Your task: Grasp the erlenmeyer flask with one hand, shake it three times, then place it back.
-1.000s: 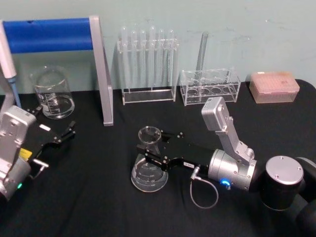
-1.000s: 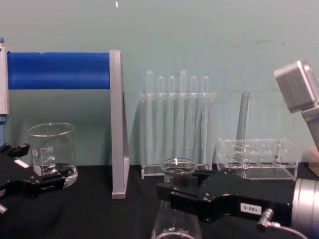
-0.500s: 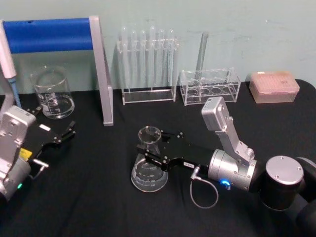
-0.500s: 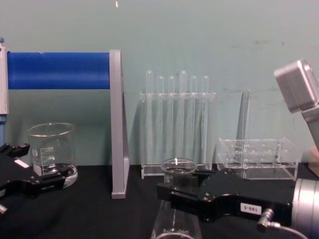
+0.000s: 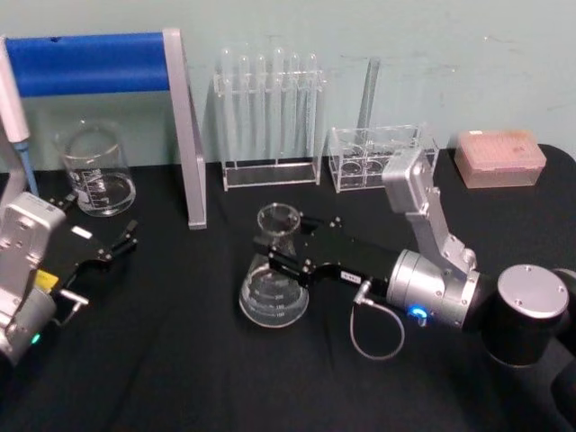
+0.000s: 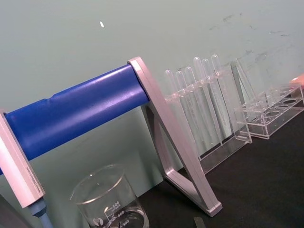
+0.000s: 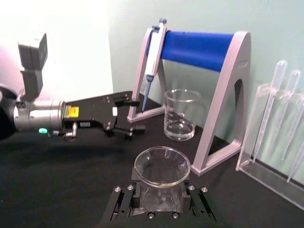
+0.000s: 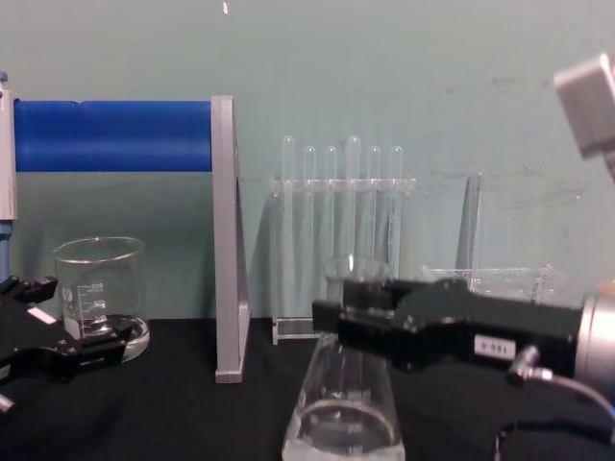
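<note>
1. The black-clothed table (image 5: 180,360) lies under both sets of fingers.
2. The stand with the blue bar (image 5: 90,61) rises beyond the left fingertips, against the wall. Its grey upright is well out past the right fingertips, on their left.
3. The right gripper (image 5: 286,254) reaches in level from the robot's right. Its fingers (image 7: 136,190) pinch the neck of the erlenmeyer flask (image 5: 273,292), one on each side, just under the flared rim.
4. The left gripper (image 7: 137,116) hovers low over the cloth at the robot's left, well apart from the right fingertips. Its fingers are spread with nothing between them.
5. The rack of tall test tubes (image 5: 268,117) stands at the wall, well beyond the right fingers.
6. A low clear rack (image 5: 382,157) sits beside it, behind the right gripper's body, with one long tube leaning in it.
7. The flask stays upright. Its rim shows above the right fingers and its wide base spreads below them. The pictures do not settle whether the base touches the cloth. The chest view shows a little clear liquid in the bottom.
8. A straight-walled beaker (image 5: 94,171) stands just past the left fingertips, near the foot of the stand.
9. A pink box (image 5: 499,157) rests at the wall, far behind the right fingers, toward the wrist side.
10. A pipette (image 7: 153,57) hangs at the stand's far end, above and beyond the left fingers.
</note>
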